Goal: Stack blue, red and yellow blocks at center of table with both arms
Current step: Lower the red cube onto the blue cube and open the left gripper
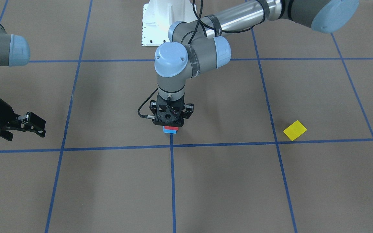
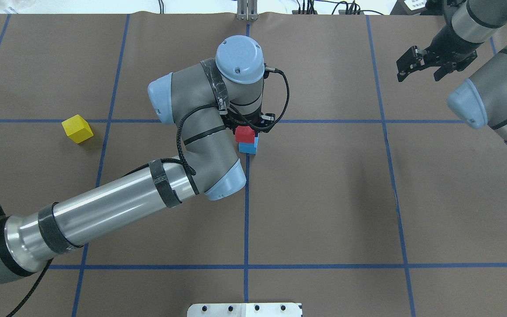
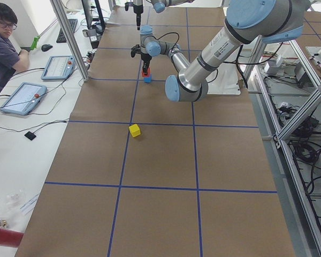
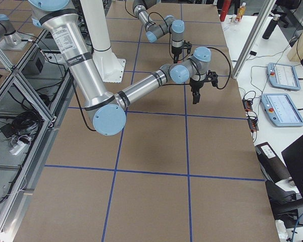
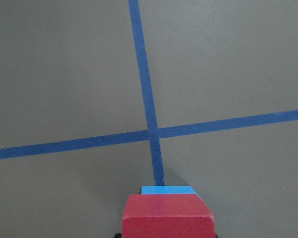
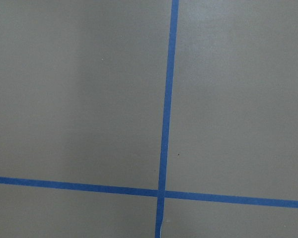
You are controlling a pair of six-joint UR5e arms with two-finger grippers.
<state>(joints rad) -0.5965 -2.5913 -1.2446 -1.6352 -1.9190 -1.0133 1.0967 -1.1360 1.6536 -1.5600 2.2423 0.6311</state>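
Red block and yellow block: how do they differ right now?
The red block sits on the blue block by the tape crossing; the yellow block lies alone on the table, off to the robot's left. The left gripper is right over the red block; none is near the yellow block. The red one sits roughly square to the tape lines; the yellow one is turned. Both are plain, equal-sized cubes.

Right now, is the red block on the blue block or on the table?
On the blue block: overhead, the red block sits directly atop it, no gap visible.
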